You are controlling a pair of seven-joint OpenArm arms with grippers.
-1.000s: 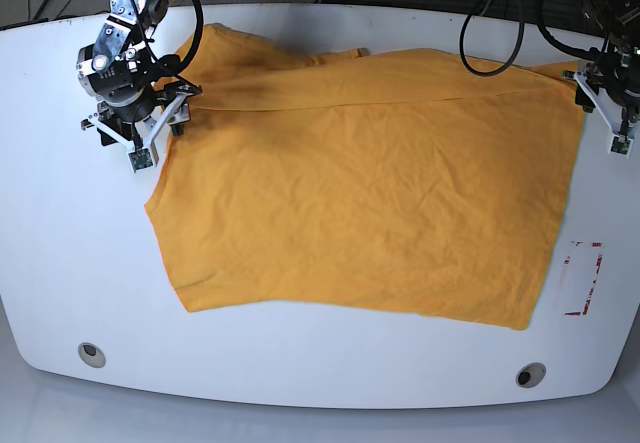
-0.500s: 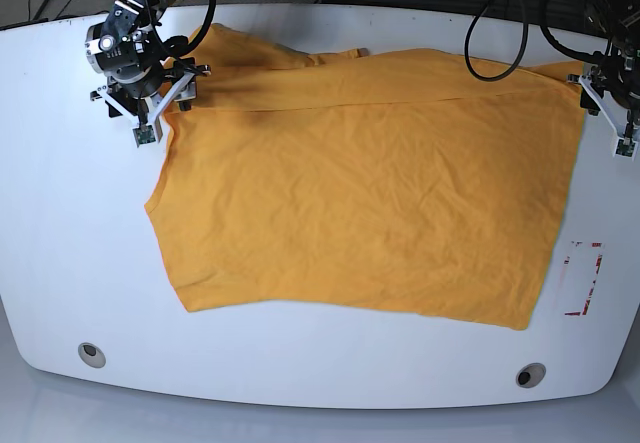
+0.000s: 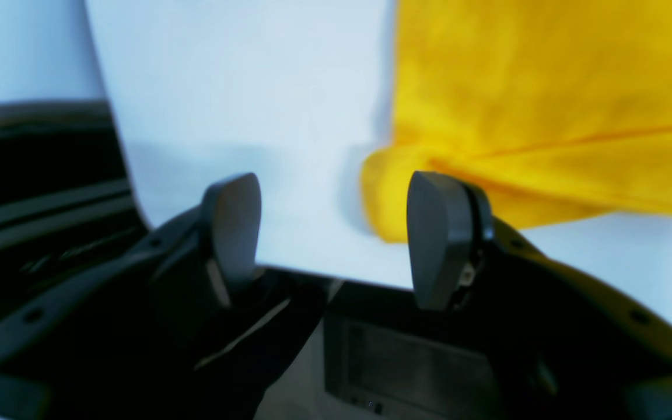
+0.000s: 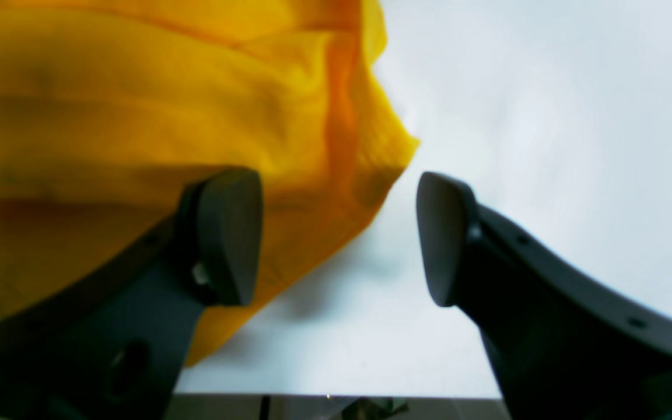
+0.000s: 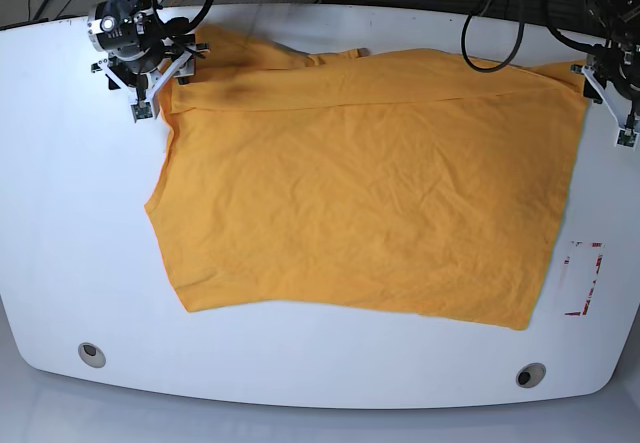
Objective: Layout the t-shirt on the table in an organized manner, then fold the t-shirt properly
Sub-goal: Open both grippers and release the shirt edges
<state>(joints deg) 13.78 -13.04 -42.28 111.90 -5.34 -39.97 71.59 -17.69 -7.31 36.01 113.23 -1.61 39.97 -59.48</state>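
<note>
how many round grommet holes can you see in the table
2: one grommet hole near the front edge on the base view's left, the other grommet hole near the front edge on its right. The t-shirt could hide more.

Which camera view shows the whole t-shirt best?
The base view: the t-shirt lies spread across the table, most edges visible. The left wrist view shows only one bunched corner beside the open left gripper. The right wrist view shows a blurred rumpled edge by the open right gripper.

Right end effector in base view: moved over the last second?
Yes. The right end effector has gone up-image toward the table's far edge, away from the near-left grommet hole. It now sits by the t-shirt's top-left corner, jaws open.
</note>
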